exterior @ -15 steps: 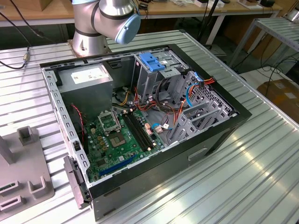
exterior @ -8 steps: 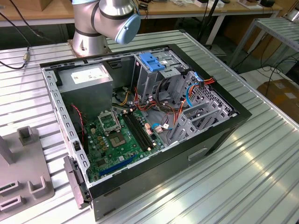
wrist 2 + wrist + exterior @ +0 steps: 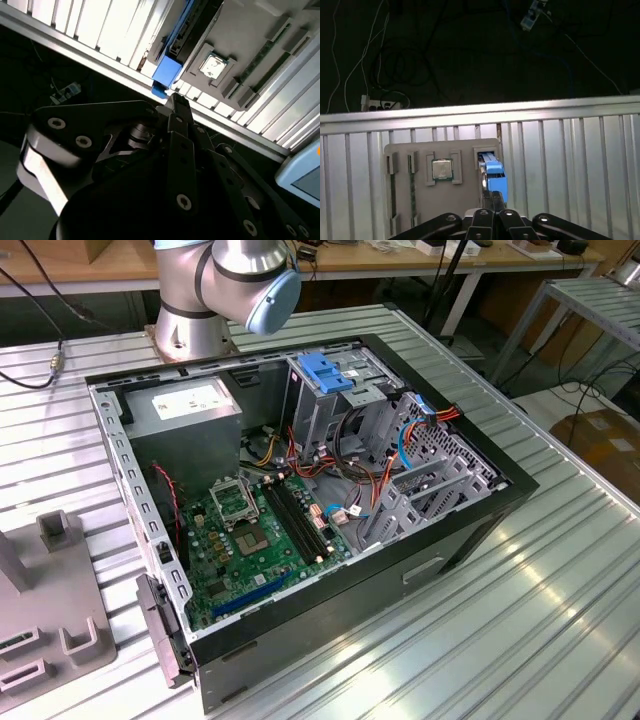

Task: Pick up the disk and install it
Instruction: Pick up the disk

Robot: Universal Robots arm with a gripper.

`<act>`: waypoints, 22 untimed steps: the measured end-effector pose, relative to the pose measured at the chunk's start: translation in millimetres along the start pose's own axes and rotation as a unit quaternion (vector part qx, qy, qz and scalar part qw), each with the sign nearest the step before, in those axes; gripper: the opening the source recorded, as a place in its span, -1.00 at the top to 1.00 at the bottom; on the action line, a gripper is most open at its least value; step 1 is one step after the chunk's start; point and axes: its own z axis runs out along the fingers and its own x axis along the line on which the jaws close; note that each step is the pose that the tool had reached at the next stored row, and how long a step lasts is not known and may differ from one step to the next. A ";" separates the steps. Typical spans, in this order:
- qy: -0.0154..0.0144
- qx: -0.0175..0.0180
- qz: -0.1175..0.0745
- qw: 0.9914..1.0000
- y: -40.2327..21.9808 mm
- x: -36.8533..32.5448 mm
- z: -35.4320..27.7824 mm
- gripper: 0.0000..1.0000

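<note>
The disk (image 3: 495, 177) stands on edge in a slot of a grey holder plate (image 3: 465, 150), its blue carrier frame toward the camera. In the second wrist view the disk (image 3: 167, 70) runs along the same plate (image 3: 250, 30). My gripper (image 3: 493, 199) hangs well above the plate, its dark fingers closed together with nothing between them, their tips lined up with the disk's blue end. Seen in the second wrist view, the gripper (image 3: 176, 102) is shut too, just beside the blue frame in the picture.
A processor chip (image 3: 442, 169) and two memory sticks (image 3: 412, 185) lie in other pockets of the plate. In the exterior view the open computer case (image 3: 480, 510) sits mid-table, with a blue clip (image 3: 322, 372) on its drive cage, a power-supply box (image 3: 185, 415) and the arm's base (image 3: 190, 310) behind.
</note>
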 end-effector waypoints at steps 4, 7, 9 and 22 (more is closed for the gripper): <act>0.001 0.006 -0.032 0.999 -0.1 0.0 2.4 0.80; 0.002 0.010 -0.032 0.999 -1.1 0.1 5.5 0.80; 0.002 0.010 -0.032 0.999 -3.5 0.1 9.6 0.80; 0.002 0.010 -0.029 1.000 -7.4 -4.5 39.8 -0.08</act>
